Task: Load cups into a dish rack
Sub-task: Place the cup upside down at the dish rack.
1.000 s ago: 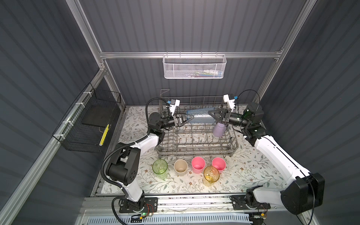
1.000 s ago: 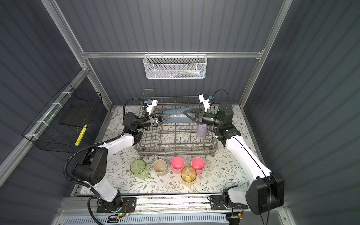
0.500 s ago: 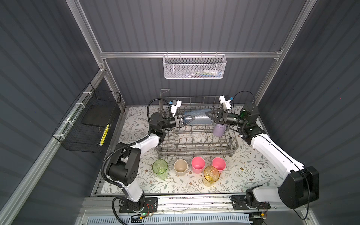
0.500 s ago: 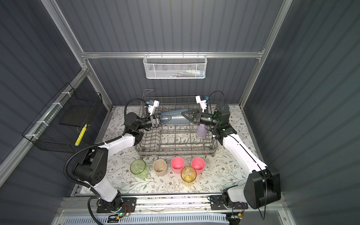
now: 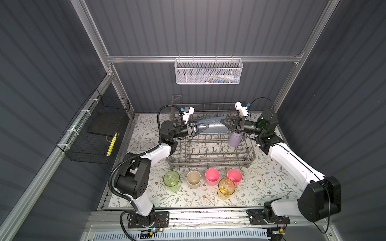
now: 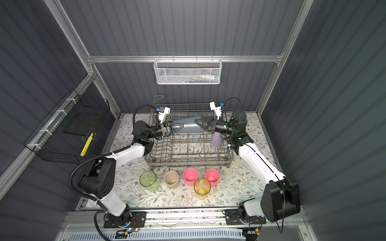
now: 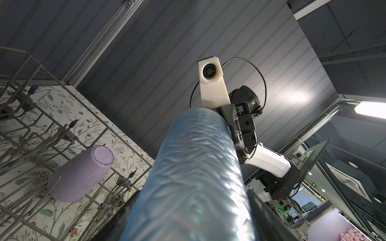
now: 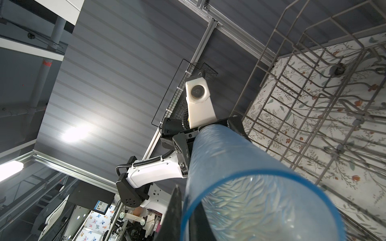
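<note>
Looks like a mid-air handoff over the back of the dish rack (image 5: 208, 160): right gripper (image 5: 223, 123) pinches the rim of the blue cup (image 5: 214, 125), left gripper (image 5: 206, 127) sits wide around its base (can't tell if it's squeezing), so next it must clamp before the right lets go.

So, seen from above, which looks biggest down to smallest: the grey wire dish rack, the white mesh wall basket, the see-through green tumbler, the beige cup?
1. Grey wire dish rack.
2. White mesh basket; it hangs higher, perhaps nearer the camera.
3. Translucent green tumbler and beige cup: nearly alike, green slightly larger.
</note>
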